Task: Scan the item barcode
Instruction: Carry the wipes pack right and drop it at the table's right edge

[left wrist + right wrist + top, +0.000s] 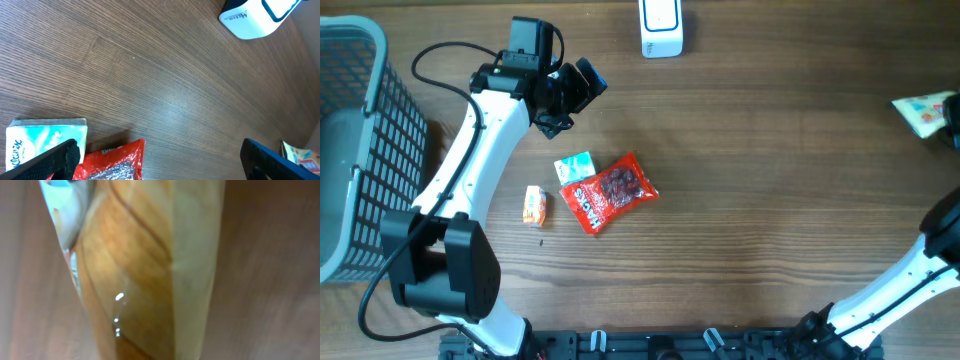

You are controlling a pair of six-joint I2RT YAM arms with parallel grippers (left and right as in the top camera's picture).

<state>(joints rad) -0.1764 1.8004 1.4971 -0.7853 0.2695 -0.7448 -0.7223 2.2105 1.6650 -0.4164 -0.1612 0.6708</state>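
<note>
So the scan looks done, as far as I can tell. The right gripper (pixel 950 126) looks clamped on a small colourful packet (pixel 923 112), but that's way off to the right of the white scanner (pixel 661 28), at the very edge of the overhead view. The right wrist view is just a blurry yellow-orange wrapper filling the frame, with no barcode I can make out. What's left, I'd say: let go of the packet there and move the hand away.

The left gripper (pixel 572 100) hangs wide open and empty, a bit left of the scanner and nearer the robot. Further out from the scanner that way are a tissue pack (pixel 574 166), a red snack bag (pixel 611 193) touching it, and a little orange packet (pixel 534 205) – probably waiting their turn. A grey basket (pixel 360 60) sits far left of the scanner. Nothing lies between packet and scanner, just bare table (pixel 770 200).
</note>
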